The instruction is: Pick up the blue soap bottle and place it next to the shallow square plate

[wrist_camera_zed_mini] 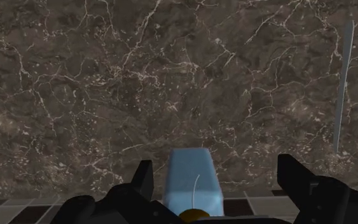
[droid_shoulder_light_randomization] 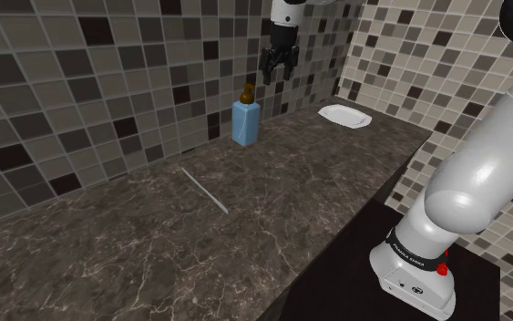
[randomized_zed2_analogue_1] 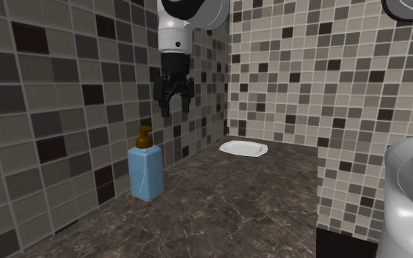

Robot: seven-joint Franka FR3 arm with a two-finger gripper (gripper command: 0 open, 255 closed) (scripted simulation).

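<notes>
Claw [droid_shoulder_light_randomization: 278, 75] spread above blue soap bottle [droid_shoulder_light_randomization: 245, 124], plate [droid_shoulder_light_randomization: 344, 116] well apart

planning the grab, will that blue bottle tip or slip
The bottle stands tall on a narrow base, so a high push would probably tip it. Its flat sides should suit the claw, though they look smooth, maybe slippery.

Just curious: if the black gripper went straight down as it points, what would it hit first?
Probably the blue soap bottle, which the wrist view shows between the open fingers of the gripper; depth is unclear, so it could reach the marbled counter.
</notes>
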